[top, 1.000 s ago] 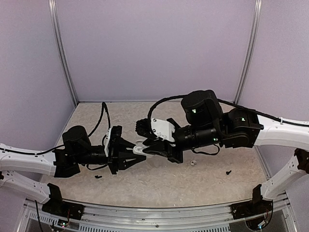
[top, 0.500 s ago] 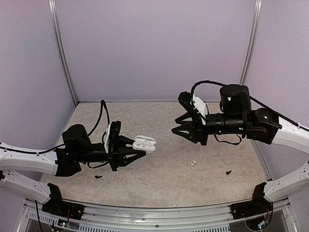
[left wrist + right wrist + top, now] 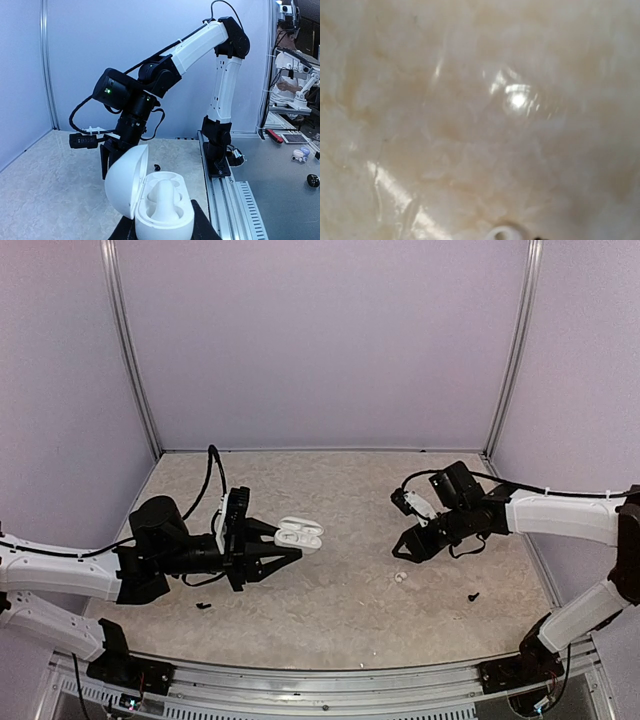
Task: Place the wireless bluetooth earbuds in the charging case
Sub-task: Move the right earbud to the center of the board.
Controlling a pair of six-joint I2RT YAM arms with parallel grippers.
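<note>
My left gripper (image 3: 282,548) is shut on the white charging case (image 3: 299,534) and holds it above the table, lid hinged open. In the left wrist view the case (image 3: 172,222) sits between my fingers, its lid (image 3: 120,182) standing at the left, with one white earbud (image 3: 164,197) seated inside. A second white earbud (image 3: 400,577) lies on the table at the right. My right gripper (image 3: 408,546) is open and empty, pointing down just above and beside it. The right wrist view shows that earbud (image 3: 502,234) at its bottom edge; my own fingers do not show there.
A small black screw-like bit (image 3: 473,595) lies right of the loose earbud, and another (image 3: 204,606) lies under my left arm. The beige speckled table (image 3: 330,610) is walled by lilac panels. A metal rail (image 3: 330,695) runs along the near edge.
My right gripper left the case, swung right and dropped low over the loose earbud. My left gripper kept hold of the open case, shifting it slightly.
</note>
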